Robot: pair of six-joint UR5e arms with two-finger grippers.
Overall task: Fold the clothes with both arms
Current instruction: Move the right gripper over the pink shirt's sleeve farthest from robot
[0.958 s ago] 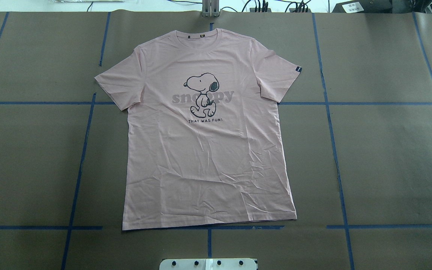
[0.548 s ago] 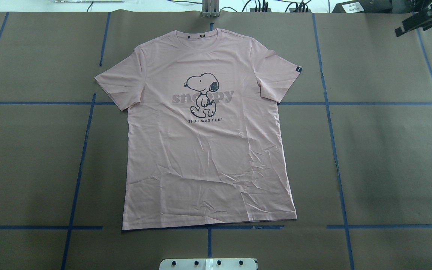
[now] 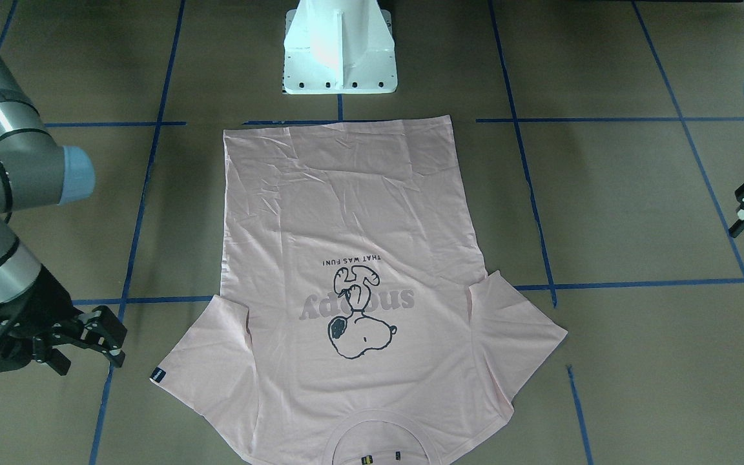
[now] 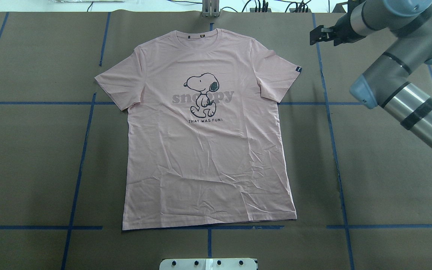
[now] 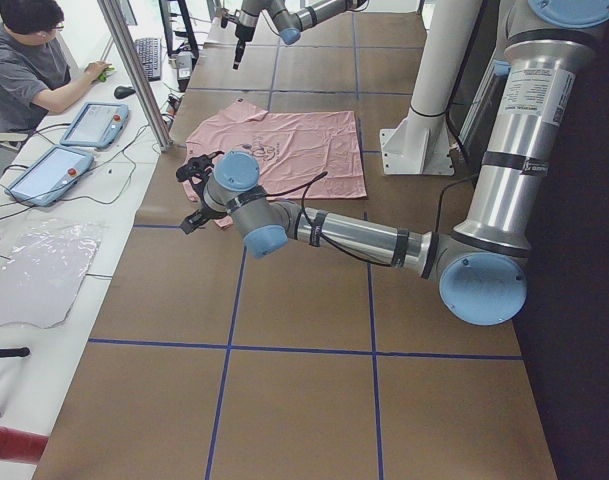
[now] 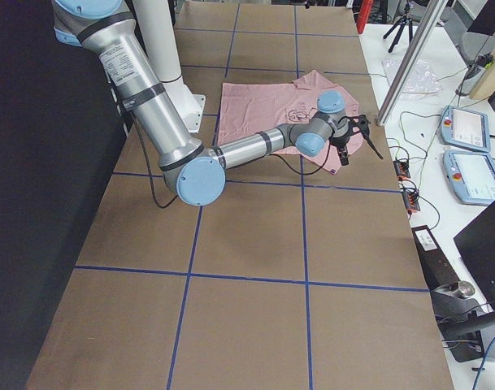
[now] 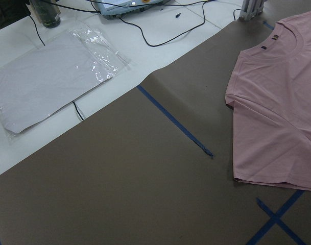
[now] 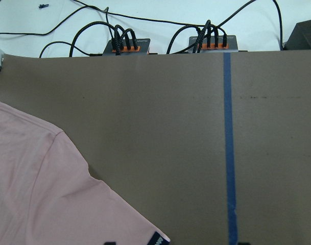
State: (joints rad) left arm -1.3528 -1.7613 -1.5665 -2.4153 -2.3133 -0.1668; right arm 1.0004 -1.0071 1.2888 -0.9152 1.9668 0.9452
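The shirt (image 4: pixel 208 150) lies flat mid-counter (image 4: pixel 388 180), collar toward the far edge, folding not yet begun; the left claw (image 3: pixel 738 213) and right claw (image 3: pixel 91 352) hang open off its sides and likely must next pinch its sleeves.

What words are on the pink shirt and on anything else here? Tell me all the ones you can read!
"snoopy": big grey letters across the chest of the pink T-shirt, the middle partly covered by the cartoon dog.
"THAT WAS FUN!": small black letters just under the dog.
Dark tag on the sleeve hem: too small to read.
Two little labels inside the collar: too small to read.
White sticker on the left arm: print too blurred to read.
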